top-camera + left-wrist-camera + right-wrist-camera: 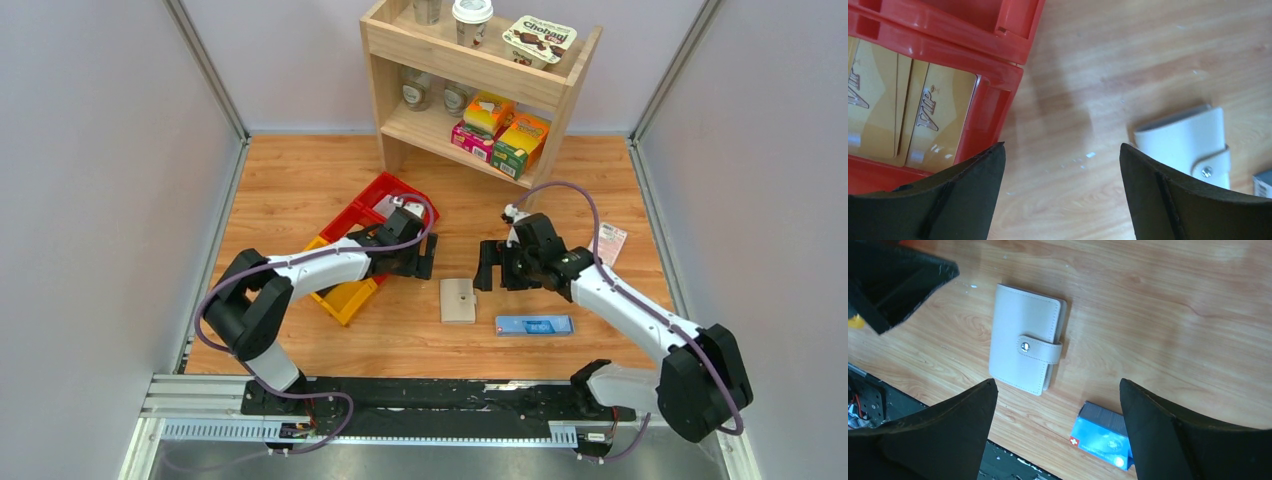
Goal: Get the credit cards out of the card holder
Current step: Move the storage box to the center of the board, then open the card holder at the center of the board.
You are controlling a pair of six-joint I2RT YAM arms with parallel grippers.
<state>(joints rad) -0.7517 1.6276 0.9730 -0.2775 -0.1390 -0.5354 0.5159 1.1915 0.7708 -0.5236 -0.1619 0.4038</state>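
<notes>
The cream-beige card holder (458, 300) lies flat on the wooden table, closed, its snap strap fastened. It shows whole in the right wrist view (1024, 352) and partly in the left wrist view (1190, 146). My left gripper (424, 256) is open and empty, above the table to the holder's upper left, beside the red tray. My right gripper (497, 267) is open and empty, above the table just right of the holder. Several gold VIP cards (908, 112) lie in the red tray (993, 72). No card shows in the holder.
A long blue box (534, 325) lies right of the holder, also in the right wrist view (1103, 437). A yellow tray (345, 297) adjoins the red one (370, 195). A wooden shelf (470, 85) with boxes and cups stands at the back. A small packet (609, 243) lies at the right.
</notes>
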